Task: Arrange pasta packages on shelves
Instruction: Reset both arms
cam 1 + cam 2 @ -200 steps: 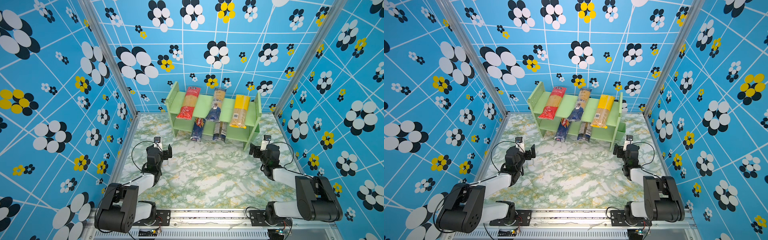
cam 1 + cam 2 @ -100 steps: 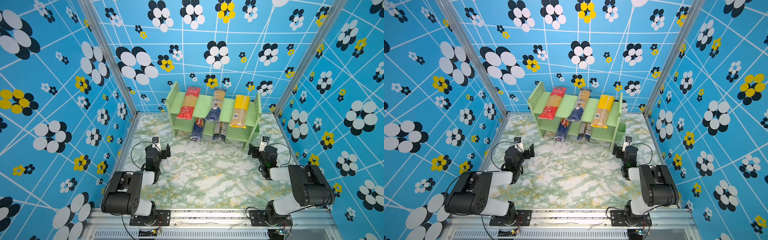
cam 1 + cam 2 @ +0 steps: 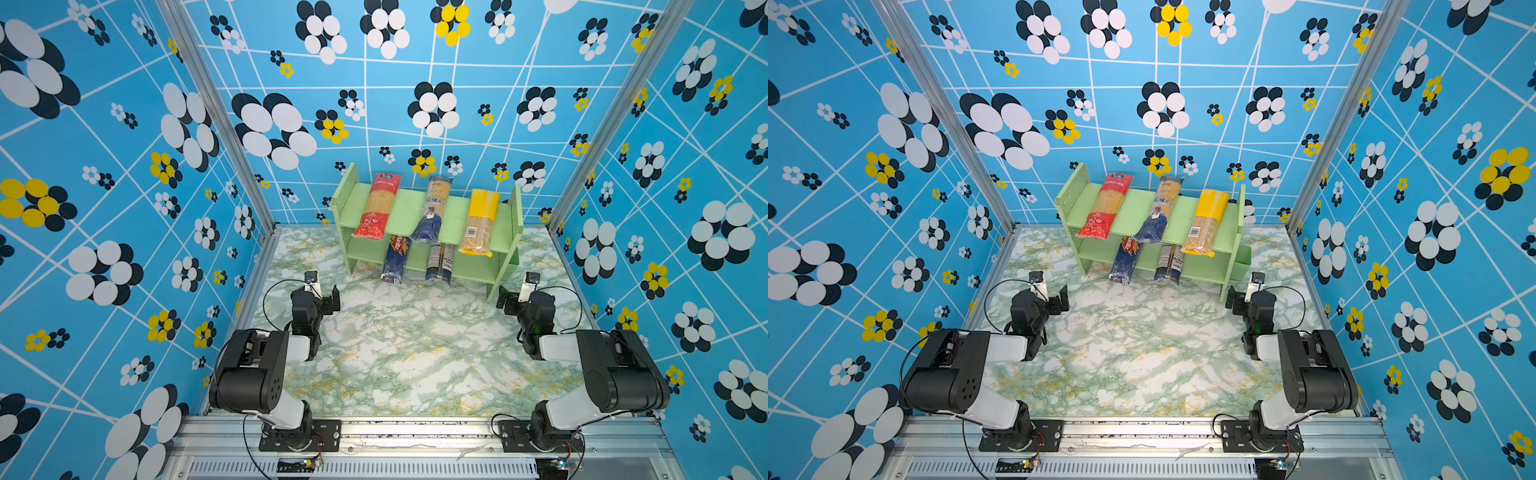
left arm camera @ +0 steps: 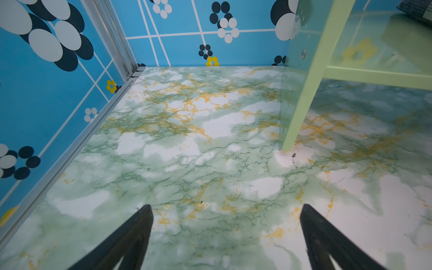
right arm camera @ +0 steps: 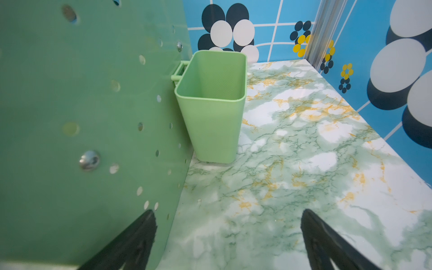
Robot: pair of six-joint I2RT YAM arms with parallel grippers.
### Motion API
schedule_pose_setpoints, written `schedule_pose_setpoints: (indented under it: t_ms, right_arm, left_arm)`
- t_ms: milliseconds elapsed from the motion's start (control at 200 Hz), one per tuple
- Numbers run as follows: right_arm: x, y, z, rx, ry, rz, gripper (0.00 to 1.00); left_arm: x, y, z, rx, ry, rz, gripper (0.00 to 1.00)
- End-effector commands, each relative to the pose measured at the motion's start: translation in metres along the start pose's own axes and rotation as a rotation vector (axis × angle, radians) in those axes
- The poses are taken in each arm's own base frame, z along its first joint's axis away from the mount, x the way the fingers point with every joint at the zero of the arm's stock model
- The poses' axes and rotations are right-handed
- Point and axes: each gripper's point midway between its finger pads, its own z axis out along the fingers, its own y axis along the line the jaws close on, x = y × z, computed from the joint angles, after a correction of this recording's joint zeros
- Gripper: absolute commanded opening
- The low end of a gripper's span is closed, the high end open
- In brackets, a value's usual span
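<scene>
Seeing left tool (image 4: 225, 207) and right tool (image 5: 227, 210) spread wide, gripping nothing. Guessing pasta packs (image 3: 376, 205) light, stiff, slippery, brittle; grab mid-length, gently.

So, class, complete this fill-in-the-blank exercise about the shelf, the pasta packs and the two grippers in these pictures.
1. The upper tier of the green shelf holds ____ pasta packs.
2. The dark blue Barilla pack lies on the ____ tier.
3. The left gripper and the right gripper both stand ____, holding nothing.
4. The small green bin hangs on the shelf's end nearest the ____ gripper.

Missing words: three; lower; open; right.
</scene>
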Motion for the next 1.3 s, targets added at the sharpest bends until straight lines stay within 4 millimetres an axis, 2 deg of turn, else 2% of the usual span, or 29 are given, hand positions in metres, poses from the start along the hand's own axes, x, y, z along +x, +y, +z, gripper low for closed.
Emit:
schedule_pose_setpoints:
  t_ms: [0, 275, 370, 1295]
  right_arm:
    - [-0.0056, -0.0024, 0.0014, 0.009, -0.012, 0.013, 0.99]
    - [-0.0046, -0.0024, 0.0014, 0.008, -0.008, 0.010, 0.99]
    - [-0.0047, 0.0051, 0.0023, -0.034, -0.005, -0.004, 0.99]
    - [-0.0042, 0.0051, 0.0024, -0.033, -0.002, -0.006, 0.99]
  left_arm:
    - [0.0008, 0.0000, 0.0026, 0.007, 0.014, -0.008, 0.99]
    - [0.0006, -0.0005, 0.0025, 0.008, 0.013, -0.004, 0.99]
    - [0.0006, -0.0005, 0.0025, 0.008, 0.013, -0.005, 0.99]
    - [0.0007, -0.0004, 0.0025, 0.007, 0.014, -0.005, 0.99]
